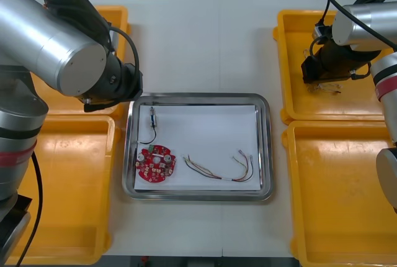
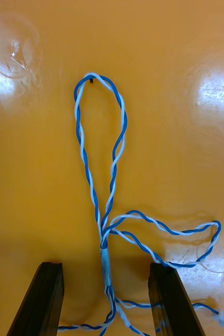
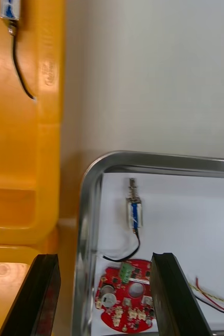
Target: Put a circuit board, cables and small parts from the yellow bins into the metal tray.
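**Q:** Where is the right gripper (image 2: pixel 105 273)?

**A:** Over the yellow bin (image 1: pixel 291 43) to the far right of the tray (image 1: pixel 267 149), fingers wide apart and holding nothing. A twisted blue and white cable (image 2: pixel 104 173) lies on the bin floor, and its bound stem runs between the two fingers.

**Q:** And the left gripper (image 3: pixel 104 262)?

**A:** Also spread open and empty, above the tray's left rim.

**Q:** What lies in the tray?

**A:** A round red circuit board (image 1: pixel 156 166) sits in its near left corner. A small metal part (image 1: pixel 152 118) trailing a black cable (image 3: pixel 137 241) lies toward its far left. A red and yellow cable (image 1: pixel 220 169) runs along its near side. The tray itself sits mid-desk (image 1: pixel 198 37).
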Controlling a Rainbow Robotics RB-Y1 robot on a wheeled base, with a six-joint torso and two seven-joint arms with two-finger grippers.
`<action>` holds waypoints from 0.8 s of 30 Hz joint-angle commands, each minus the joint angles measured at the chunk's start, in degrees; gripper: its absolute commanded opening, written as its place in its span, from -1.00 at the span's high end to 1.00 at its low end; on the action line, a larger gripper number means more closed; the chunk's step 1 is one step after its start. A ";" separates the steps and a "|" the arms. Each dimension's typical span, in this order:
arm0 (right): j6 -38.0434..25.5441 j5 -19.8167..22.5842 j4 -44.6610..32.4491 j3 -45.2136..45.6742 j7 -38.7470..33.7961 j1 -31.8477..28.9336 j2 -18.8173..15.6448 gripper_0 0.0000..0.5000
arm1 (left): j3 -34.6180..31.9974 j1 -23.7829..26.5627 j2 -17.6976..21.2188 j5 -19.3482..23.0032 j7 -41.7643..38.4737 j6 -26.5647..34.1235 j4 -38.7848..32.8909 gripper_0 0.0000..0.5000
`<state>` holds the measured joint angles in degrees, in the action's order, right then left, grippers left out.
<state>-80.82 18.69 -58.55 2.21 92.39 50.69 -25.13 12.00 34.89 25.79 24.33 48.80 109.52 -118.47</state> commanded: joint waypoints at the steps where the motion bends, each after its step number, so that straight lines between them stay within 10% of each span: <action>1: -1.09 0.38 0.45 -0.72 -0.37 1.61 -0.27 -0.89 | -2.77 1.14 3.65 0.72 5.25 0.48 -2.03 -1.00; 4: -1.09 0.56 0.45 -0.72 -0.37 1.61 -0.27 -0.90 | -4.53 1.14 4.71 0.80 5.96 0.48 -1.85 -1.00; 10: -1.00 0.65 0.45 -0.72 -0.46 1.52 -0.27 -0.29 | -7.43 1.32 6.02 0.63 8.68 0.48 -0.27 -1.00; 11: -1.00 0.65 0.37 -0.72 -0.55 1.61 -0.36 0.26 | -7.78 1.32 6.11 0.28 9.47 0.48 0.00 -1.00; 12: -0.92 0.65 0.37 -0.72 -0.55 1.52 -0.36 0.26 | -8.22 1.49 6.20 -0.60 10.88 0.48 0.70 -1.00; 13: -0.92 0.65 0.37 -0.72 -0.37 1.61 -0.36 0.82 | -8.40 1.67 6.29 -1.13 11.40 0.48 1.31 -1.00; 14: -0.65 0.65 0.37 -0.72 -0.46 1.52 -0.44 0.96 | -8.66 1.93 6.29 -1.66 12.46 0.48 2.37 -1.00; 24: -1.97 1.18 -3.41 -0.72 1.56 1.52 -2.11 1.00 | -9.80 4.39 6.29 -3.33 14.66 -3.09 11.25 -1.00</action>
<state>-81.55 19.04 -58.84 2.21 92.46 50.70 -25.22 4.22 36.08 30.15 21.68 61.75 107.78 -108.30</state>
